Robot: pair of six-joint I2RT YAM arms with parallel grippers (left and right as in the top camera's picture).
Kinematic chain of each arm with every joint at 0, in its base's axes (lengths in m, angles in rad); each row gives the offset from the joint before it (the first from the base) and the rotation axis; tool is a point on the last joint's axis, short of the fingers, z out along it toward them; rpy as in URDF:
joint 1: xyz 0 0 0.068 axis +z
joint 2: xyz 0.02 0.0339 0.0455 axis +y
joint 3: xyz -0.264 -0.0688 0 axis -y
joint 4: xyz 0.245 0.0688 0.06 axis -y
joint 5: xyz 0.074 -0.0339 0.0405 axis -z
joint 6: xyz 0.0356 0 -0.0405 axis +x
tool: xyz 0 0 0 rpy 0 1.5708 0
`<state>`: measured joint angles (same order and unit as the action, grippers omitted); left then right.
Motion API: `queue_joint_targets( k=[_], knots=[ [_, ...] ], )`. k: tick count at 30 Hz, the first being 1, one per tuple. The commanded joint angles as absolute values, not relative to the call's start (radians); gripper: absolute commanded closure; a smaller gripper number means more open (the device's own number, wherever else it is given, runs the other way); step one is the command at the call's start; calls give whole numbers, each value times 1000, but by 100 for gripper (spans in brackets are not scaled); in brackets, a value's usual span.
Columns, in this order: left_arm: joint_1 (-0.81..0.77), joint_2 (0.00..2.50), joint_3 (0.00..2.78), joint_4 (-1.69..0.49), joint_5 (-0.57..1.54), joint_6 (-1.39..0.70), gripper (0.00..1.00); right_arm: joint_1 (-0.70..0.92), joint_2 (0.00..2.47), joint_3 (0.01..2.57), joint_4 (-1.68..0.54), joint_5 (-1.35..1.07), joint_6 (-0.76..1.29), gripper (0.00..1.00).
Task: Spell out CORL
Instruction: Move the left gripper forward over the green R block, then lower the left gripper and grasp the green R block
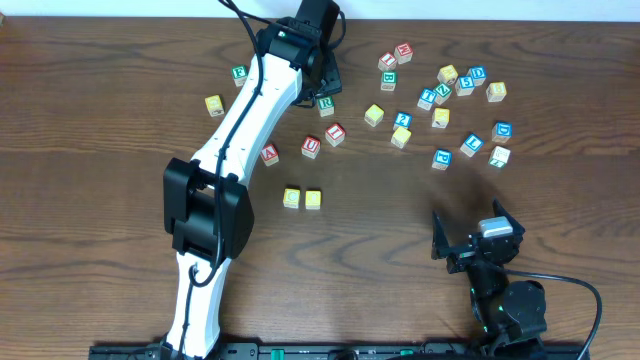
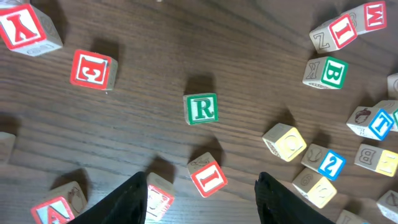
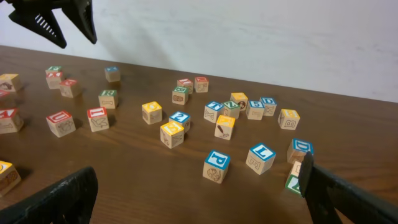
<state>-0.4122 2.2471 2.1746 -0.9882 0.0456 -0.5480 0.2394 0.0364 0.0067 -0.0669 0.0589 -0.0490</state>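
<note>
The green R cube (image 1: 326,102) lies at the back of the table, centred in the left wrist view (image 2: 201,109) just ahead of my open, empty left gripper (image 2: 200,183), which hovers above it (image 1: 325,80). Two yellow-faced cubes (image 1: 292,197) (image 1: 313,198) sit side by side in the middle of the table. The blue L cube (image 1: 471,144) lies at the right, also in the right wrist view (image 3: 262,155). My right gripper (image 1: 472,235) is open and empty near the front right (image 3: 196,190).
Red-lettered cubes (image 1: 311,146) (image 1: 335,134) (image 1: 269,155) lie between the R cube and the yellow pair; a red I cube (image 2: 205,176) lies on the table below the left gripper. A cluster of blue, yellow and green cubes (image 1: 440,100) fills the back right. A blue P cube (image 3: 216,165) lies before the right gripper.
</note>
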Motion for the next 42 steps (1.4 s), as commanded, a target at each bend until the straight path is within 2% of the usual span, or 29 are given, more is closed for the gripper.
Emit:
queue_joint_targets(
  k=[1, 26, 42],
  knots=[
    [-421, 2257, 2192, -979, 6, -497, 45, 234, 31, 6, -71, 60, -61, 1],
    [-469, 2413, 2189, -876, -41, -608, 46, 234, 31, 6, -71, 60, -61, 1],
    [-469, 2415, 2176, -850, -91, -616, 46, 234, 31, 6, -71, 61, -61, 1]
  ],
)
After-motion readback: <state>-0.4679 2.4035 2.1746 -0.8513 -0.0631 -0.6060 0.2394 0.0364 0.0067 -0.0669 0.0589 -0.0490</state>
